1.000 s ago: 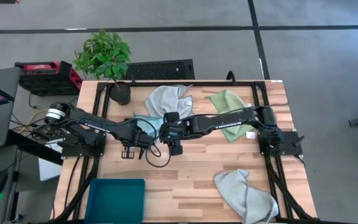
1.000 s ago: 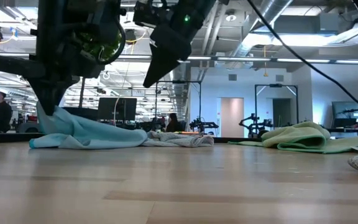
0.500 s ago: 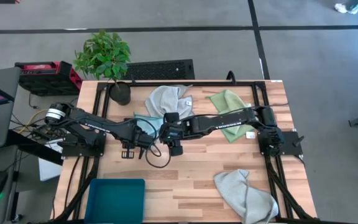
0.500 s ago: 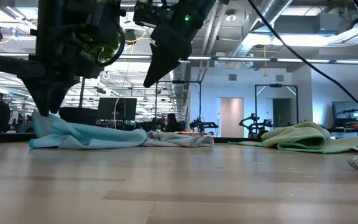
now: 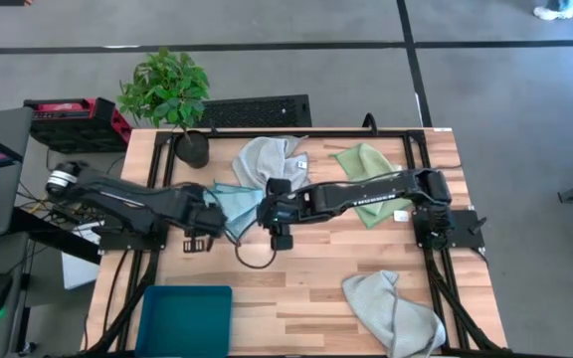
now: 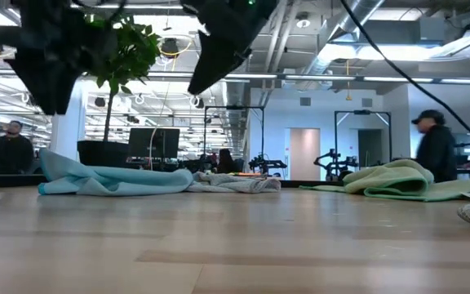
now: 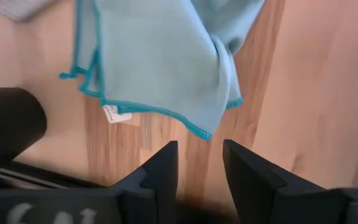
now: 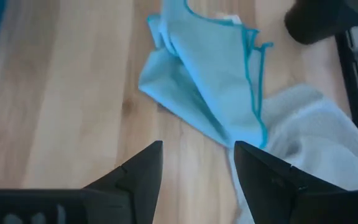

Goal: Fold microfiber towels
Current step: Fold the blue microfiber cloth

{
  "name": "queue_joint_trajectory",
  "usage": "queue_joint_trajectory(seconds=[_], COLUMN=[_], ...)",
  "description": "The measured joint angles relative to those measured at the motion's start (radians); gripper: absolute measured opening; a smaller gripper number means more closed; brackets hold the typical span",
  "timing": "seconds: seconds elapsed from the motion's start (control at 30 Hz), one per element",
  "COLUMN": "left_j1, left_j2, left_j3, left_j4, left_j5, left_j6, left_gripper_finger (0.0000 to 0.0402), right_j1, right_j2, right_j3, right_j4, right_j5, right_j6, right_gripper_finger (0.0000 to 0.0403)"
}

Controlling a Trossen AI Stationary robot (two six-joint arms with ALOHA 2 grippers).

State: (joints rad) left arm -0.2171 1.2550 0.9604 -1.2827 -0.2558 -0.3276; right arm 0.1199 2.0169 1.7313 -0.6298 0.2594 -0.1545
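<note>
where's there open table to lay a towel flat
Bare wood lies between the teal bin and the grey towel at the front edge. The back is crowded: blue towel, tagged grey towel, green towel.

Light blue towel point(image 7: 160, 62): soft matt cloth with stitched teal hem; table point(image 5: 316, 288): smooth pale wood planks, slight sheen; grey towel point(image 5: 391, 308): fluffy cloth.
</note>
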Motion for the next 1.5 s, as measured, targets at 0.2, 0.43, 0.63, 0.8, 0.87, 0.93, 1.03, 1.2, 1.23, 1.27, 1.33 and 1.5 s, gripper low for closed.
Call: queue_joint_trajectory(seconds=[0.2,0.43,0.63,0.8,0.87,0.93,1.03,1.2,1.23,1.27,1.33,1.5], left_j1=[-0.087,-0.156,-0.17,-0.17,-0.17,-0.17,-0.17,-0.17,-0.17,-0.17,-0.17,-0.17], left_j2=[-0.12,-0.163,-0.163,-0.162,-0.162,-0.162,-0.162,-0.162,-0.162,-0.162,-0.162,-0.162], left_j3=[0.0,0.0,0.0,0.0,0.0,0.0,0.0,0.0,0.0,0.0,0.0,0.0], left_j4=[0.009,0.02,0.02,0.02,0.02,0.02,0.02,0.02,0.02,0.021,0.021,0.021], left_j5=[-0.06,-0.101,-0.108,-0.111,-0.111,-0.114,-0.121,-0.123,-0.124,-0.125,-0.125,-0.126], left_j6=[-0.076,-0.088,-0.088,-0.088,-0.088,-0.088,-0.088,-0.083,-0.082,-0.082,-0.082,-0.081], left_gripper_finger=[0.0121,0.012,0.012,0.012,0.012,0.012,0.012,0.012,0.012,0.012,0.012,0.012], right_j1=[0.028,0.036,0.011,0.0,0.001,0.001,0.001,0.0,-0.001,-0.005,-0.005,-0.003], right_j2=[0.034,0.198,0.284,0.346,0.358,0.365,0.364,0.365,0.375,0.388,0.4,0.426], right_j3=[-0.077,-0.063,-0.011,0.005,0.007,0.004,0.005,0.005,0.007,0.009,0.002,0.004], right_j4=[0.332,0.533,0.572,0.595,0.613,0.611,0.622,0.622,0.632,0.646,0.624,0.64], right_j5=[-0.001,0.004,0.011,0.007,0.007,0.007,0.009,0.033,0.035,0.035,0.034,0.108], right_j6=[-0.008,-0.055,-0.029,-0.008,-0.002,-0.002,0.0,0.049,0.049,0.05,0.05,0.034], right_gripper_finger=[0.0221,0.0221,0.0221,0.0221,0.0221,0.0221,0.0221,0.0221,0.0221,0.0221,0.0221,0.0221])
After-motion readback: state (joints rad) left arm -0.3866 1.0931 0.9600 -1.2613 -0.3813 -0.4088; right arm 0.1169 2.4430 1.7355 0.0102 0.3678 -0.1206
